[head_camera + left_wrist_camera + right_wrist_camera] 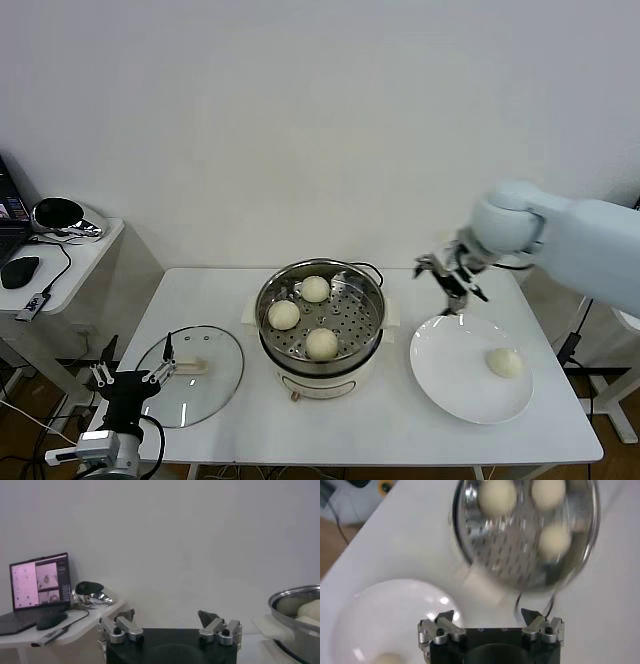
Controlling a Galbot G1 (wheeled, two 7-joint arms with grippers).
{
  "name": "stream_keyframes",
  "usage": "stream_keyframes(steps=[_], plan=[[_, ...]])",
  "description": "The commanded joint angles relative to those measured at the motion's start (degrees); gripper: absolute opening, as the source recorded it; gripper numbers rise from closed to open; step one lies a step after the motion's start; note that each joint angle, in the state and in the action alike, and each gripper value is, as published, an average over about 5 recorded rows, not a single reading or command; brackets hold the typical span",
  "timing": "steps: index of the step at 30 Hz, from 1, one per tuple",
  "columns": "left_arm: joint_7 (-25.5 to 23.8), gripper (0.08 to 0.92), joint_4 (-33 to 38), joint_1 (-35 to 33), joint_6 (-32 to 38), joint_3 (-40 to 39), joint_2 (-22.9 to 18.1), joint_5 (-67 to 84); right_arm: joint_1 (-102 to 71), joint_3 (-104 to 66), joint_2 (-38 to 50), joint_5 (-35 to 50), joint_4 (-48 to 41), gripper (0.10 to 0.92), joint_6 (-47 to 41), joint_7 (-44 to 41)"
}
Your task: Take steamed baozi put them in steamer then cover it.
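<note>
**One bun left on the plate, lid waiting on the table**

At the table's left edge the left gripper (130, 375) sits raised high, jaws spread wide and empty. Just beside it the cover (190, 375) lies flat on the table (330, 425), its cream handle (192, 367) facing up. That handle is the place to take it: the glass looks heavy, slick and breakable, so a rim grip would be risky.

In the middle stands the steamer (320, 318), uncovered, with three steamed baozi (315, 289) resting on its perforated tray, slightly apart from one another.

To the right, the right gripper (452, 272) hovers above the far rim of the white plate (450, 375), jaws released and holding nothing. The fourth bun (504, 362) sits on the plate's right side, well apart from that gripper. It likely is light, soft and easily dented, so a gentle pinch across its widest part, from above, seems best.
</note>
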State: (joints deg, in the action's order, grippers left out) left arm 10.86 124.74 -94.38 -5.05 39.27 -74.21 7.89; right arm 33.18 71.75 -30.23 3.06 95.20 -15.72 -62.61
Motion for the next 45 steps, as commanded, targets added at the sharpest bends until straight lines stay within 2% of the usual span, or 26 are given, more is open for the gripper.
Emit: stream_keyframes(steps=[1,7,18,28,45], plan=[[0.0,0.823,0.0,-0.1,0.0,-0.4,0.0,-0.2,-28.1,-21.7,13.6,-10.1,-6.2,0.823,0.2,-0.6],[0.1,0.823,0.2,-0.7,0.1,-0.5,-0.2,-0.8,-45.6,-39.3,8.8,-15.6,-16.6,0.823,6.3,-1.6],[0.1,0.823,-0.4,-1.0,0.0,-0.1,-0.2,-1.2,-50.1,-43.1,0.1,-22.0,-26.7,0.823,8.4,0.0],[0.0,0.823,0.0,-1.5,-0.1,0.9,-0.3,-1.1,-49.6,-42.8,-5.3,-23.0,-29.8,0.812,8.8,0.2],[0.0,0.823,0.4,-1.4,-0.1,0.8,-0.5,-1.1,-46.9,-41.2,-5.2,-22.1,-28.5,0.681,8.4,0.3]])
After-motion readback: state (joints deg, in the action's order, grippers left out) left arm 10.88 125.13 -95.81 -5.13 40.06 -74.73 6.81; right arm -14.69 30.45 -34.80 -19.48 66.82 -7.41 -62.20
